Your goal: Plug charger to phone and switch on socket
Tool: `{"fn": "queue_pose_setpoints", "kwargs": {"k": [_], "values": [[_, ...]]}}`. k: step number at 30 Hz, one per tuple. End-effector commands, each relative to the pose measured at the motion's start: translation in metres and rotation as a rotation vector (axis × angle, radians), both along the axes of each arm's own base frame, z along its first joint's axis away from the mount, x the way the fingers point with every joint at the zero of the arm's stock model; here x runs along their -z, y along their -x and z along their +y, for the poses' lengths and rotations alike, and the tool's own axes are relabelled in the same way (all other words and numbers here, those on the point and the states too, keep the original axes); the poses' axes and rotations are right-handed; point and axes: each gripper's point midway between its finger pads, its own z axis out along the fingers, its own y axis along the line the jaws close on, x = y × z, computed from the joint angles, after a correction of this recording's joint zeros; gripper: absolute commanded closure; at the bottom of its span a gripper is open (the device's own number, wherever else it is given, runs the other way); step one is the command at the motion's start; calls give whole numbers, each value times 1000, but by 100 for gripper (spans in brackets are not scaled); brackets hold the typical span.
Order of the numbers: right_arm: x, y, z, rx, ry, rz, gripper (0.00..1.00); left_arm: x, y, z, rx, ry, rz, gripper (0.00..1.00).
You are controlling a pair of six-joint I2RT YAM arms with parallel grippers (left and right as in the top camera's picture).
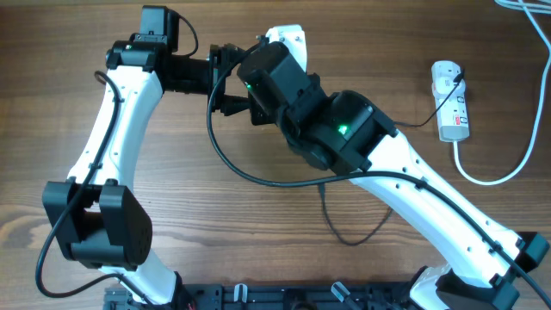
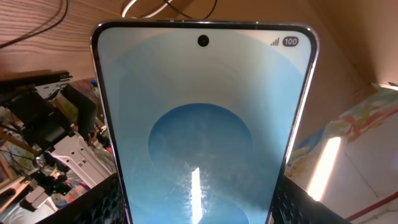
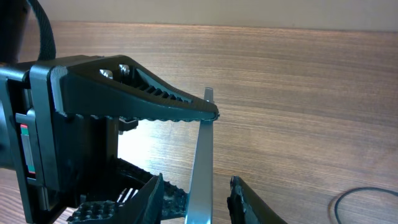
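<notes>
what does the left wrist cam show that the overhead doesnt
Only the left wrist view: the phone face-on, its screen lit blue, with signal bars and a 100 reading at top right, held in the left gripper.
Only the overhead view: the socket lying near the right edge of the table, and both arms in full.
Both: the wooden table.

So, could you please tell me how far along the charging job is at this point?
Done: the left claw holds the phone up off the table, screen lit. In hand: the right claw sits at the phone's edge, but the charger tip still lies on the table. Left: picking up the charger tip and plugging it in, then switching on the socket, which neither claw is near.
</notes>
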Motion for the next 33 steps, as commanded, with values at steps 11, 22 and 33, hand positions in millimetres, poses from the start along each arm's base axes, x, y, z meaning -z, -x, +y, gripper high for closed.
{"fn": "queue_pose_setpoints", "kwargs": {"k": [11, 22, 33], "values": [[-6, -7, 2, 24, -21, -24, 80, -24, 5, 1, 12, 52, -39, 32], [-3, -3, 6, 24, -57, 8, 92, -27, 6, 0, 19, 69, -38, 30], [-4, -4, 5, 202, -242, 67, 96, -27, 6, 0, 18, 68, -38, 0]]}}
